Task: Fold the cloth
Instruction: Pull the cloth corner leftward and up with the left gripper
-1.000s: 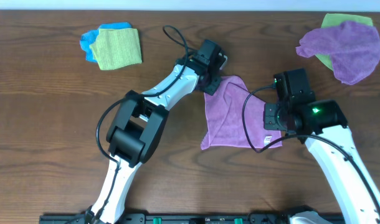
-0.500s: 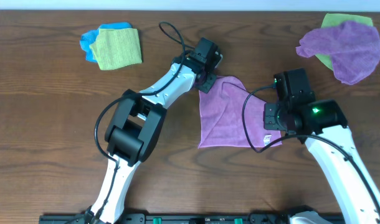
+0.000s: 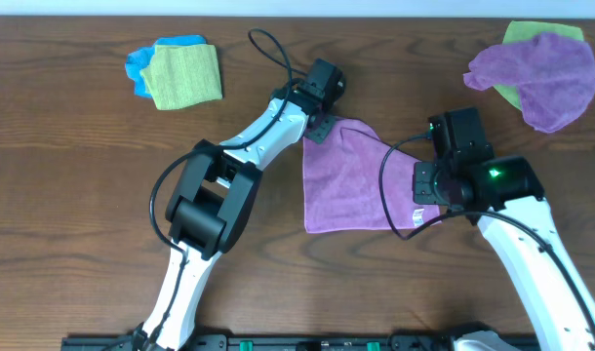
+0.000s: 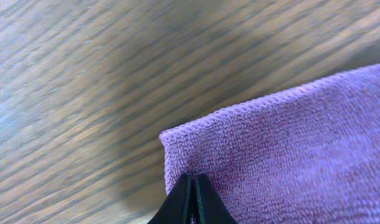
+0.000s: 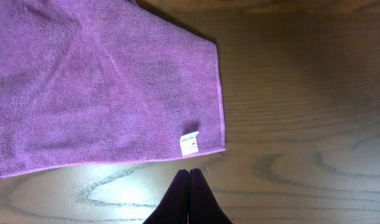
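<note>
Left gripper (image 4: 190, 185): closed; the cloth (image 3: 361, 180) is pinched just inside its far corner.
Right gripper (image 5: 190, 177): closed; nothing is held, tips held well above the table near the white tag (image 5: 189, 143).
Cloth: spread flat on the table (image 3: 83, 195), between both arms.
</note>
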Robot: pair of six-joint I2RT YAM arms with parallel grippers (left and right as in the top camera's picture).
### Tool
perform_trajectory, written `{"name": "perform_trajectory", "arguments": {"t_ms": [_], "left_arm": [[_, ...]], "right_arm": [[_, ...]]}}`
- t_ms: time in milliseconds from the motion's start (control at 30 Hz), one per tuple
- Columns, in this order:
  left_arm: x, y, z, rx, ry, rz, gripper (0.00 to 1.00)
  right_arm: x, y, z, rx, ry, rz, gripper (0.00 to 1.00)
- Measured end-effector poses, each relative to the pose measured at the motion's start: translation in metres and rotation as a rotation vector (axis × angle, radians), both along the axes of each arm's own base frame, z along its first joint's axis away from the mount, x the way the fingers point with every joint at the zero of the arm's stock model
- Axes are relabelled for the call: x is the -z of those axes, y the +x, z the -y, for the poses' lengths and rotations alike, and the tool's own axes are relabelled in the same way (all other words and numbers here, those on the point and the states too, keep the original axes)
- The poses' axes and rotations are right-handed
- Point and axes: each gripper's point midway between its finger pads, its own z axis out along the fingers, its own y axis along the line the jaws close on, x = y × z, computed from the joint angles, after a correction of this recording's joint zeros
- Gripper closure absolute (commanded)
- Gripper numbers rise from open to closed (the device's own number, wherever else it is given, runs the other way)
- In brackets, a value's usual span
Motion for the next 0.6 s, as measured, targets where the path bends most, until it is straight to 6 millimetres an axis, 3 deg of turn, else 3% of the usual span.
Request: {"name": "perform_trajectory", "arguments": {"t_ms": [367,600], "left_arm": [[0.000,0.020,-0.067,-0.113,0.179,0.034,0.95],[0.000,0.029,-0.097,-0.155,0.209,0.030,0.94]], "right_arm": [[0.000,0.000,0.000,0.000,0.000,0.000,0.98],[0.001,0.004,-0.005,-0.008,0.025,0.016,0.98]]}}
